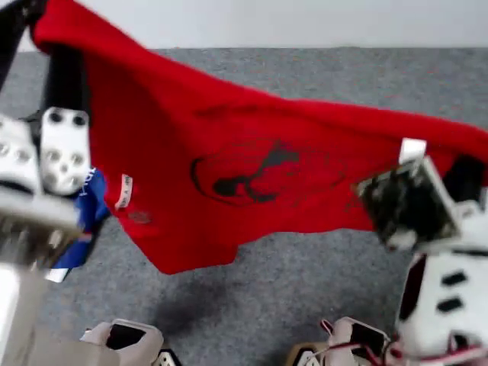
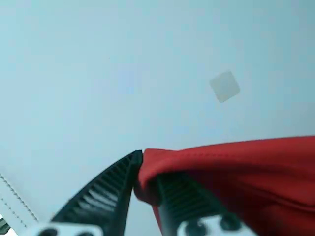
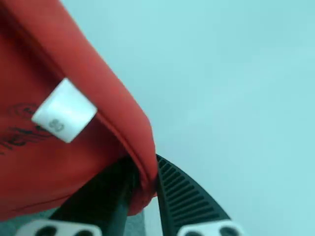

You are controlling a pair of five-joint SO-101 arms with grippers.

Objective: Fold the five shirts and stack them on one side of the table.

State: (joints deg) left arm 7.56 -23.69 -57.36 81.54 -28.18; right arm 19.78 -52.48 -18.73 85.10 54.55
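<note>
A red shirt (image 1: 229, 175) with a dark round print hangs stretched in the air above the grey table (image 1: 320, 84), held up at two ends. My left gripper (image 2: 142, 172) is shut on one edge of the red shirt (image 2: 236, 167), high at the far left in the high view. My right gripper (image 3: 147, 177) is shut on the hem of the red shirt (image 3: 59, 162) beside a white label (image 3: 64, 118), at the right in the high view. A blue shirt (image 1: 88, 221) lies on the table at the left, mostly hidden behind the left arm.
Both arm bases (image 1: 122, 343) stand at the table's near edge. A pale wall (image 1: 305, 23) runs behind the table. Bare grey table surface lies under and behind the hanging shirt.
</note>
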